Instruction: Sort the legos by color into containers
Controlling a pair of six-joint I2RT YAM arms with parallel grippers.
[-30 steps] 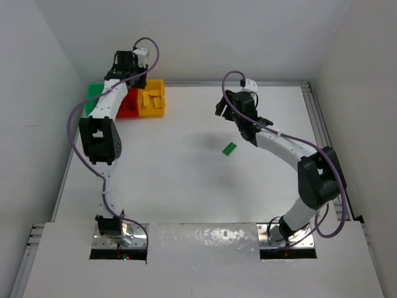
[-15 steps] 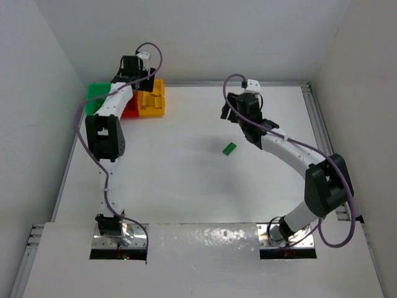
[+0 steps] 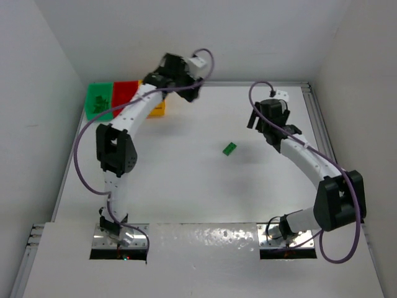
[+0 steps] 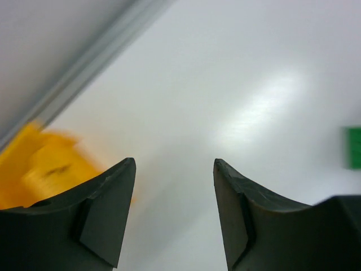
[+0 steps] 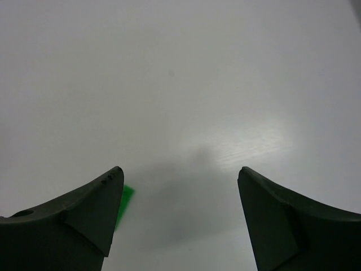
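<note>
Left tool (image 4: 174, 169): jaws apart with nothing between them, hanging above bare bench (image 3: 186, 180).
Right tool (image 5: 180, 175): also spread wide and empty, over plain bench.
Green brick (image 3: 229, 148): the only loose piece seen, lying flat on the bench between the two tools. It is ahead and to one side of the left tool, at the edge of that tool's wrist view. It peeks out just beside one finger of the right tool, low in that tool's view.
Yellow bin (image 4: 39, 164): just behind and beside the left tool, blurred; what it holds is unclear.
Red bin (image 3: 126, 93): next along the row, further from the left tool.
Green bin (image 3: 99, 99): far end of the row, well apart from both tools and from the green brick.
Done so far: judging by the bare bench, nearly all pieces are already binned.
Left to do: pick up the green brick and drop it in the green bin; the right tool sits nearer the brick, the left tool nearer the bins.
</note>
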